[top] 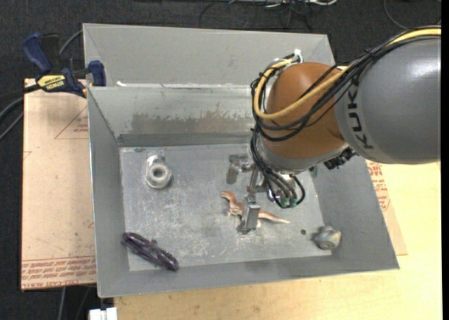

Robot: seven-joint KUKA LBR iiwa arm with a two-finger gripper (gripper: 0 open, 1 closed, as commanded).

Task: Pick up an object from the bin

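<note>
**Figure half covered, arm cut off**

The gripper [248, 222] covers the middle of a small orange figure [275, 219] near the centre of the frame, and its kind is unclear. The arm [403, 101] runs off the right edge. The grey lump [326, 237] at lower right is too small to identify.

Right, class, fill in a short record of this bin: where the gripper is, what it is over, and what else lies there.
bin: grey metal bin
gripper: gripper low over the floor's middle
under it: small orange toy figure, lying flat
back left: white ring-shaped spool
front left: dark purple long thing
front right: grey lump
</note>
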